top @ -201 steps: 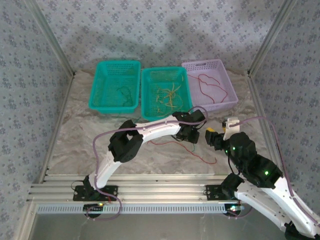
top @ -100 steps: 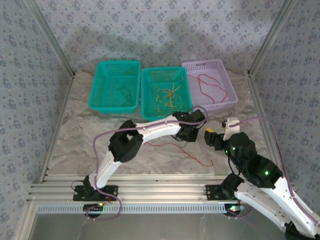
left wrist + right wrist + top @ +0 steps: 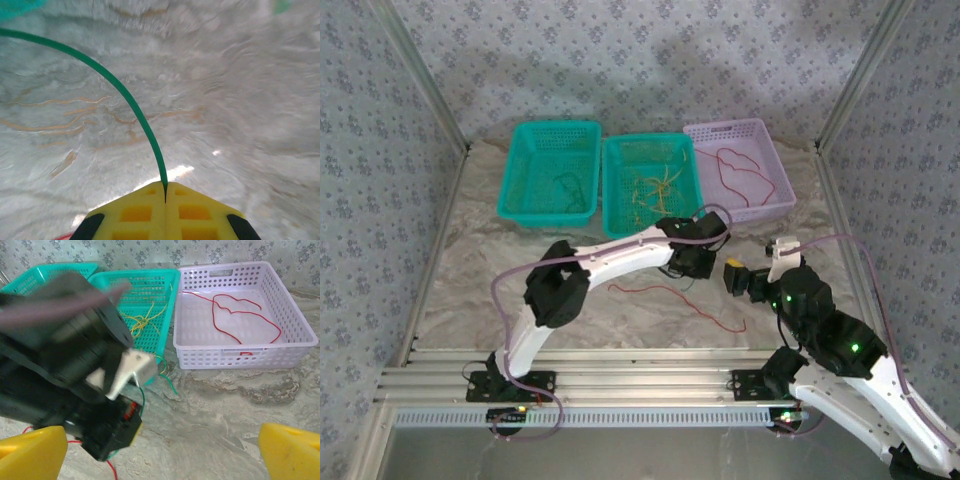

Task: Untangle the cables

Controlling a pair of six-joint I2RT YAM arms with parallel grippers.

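Observation:
In the left wrist view my left gripper point(image 3: 165, 192) has its yellow jaws pressed together on a thin green cable point(image 3: 125, 95), which arcs up and away to the left over the marbled table. From above, the left gripper point(image 3: 692, 268) sits just in front of the middle teal basket point(image 3: 616, 190). A red cable point(image 3: 670, 293) lies loose on the table below it. My right gripper point(image 3: 738, 276) is close to its right, and its yellow fingertips point(image 3: 30, 455) stand far apart with nothing between them. The green cable point(image 3: 143, 392) hangs beside the left arm's black wrist point(image 3: 75, 390).
Three baskets line the back: a teal one point(image 3: 515, 175) with a dark green cable, the middle teal one point(image 3: 165, 315) with yellow cables point(image 3: 142, 320), and a lilac one point(image 3: 295, 330) with a red cable point(image 3: 235, 315). Aluminium frame posts flank the table.
The left gripper has shut on the green cable and risen slightly. The right gripper's fingers have spread wider. The red cable on the table has shifted a little.

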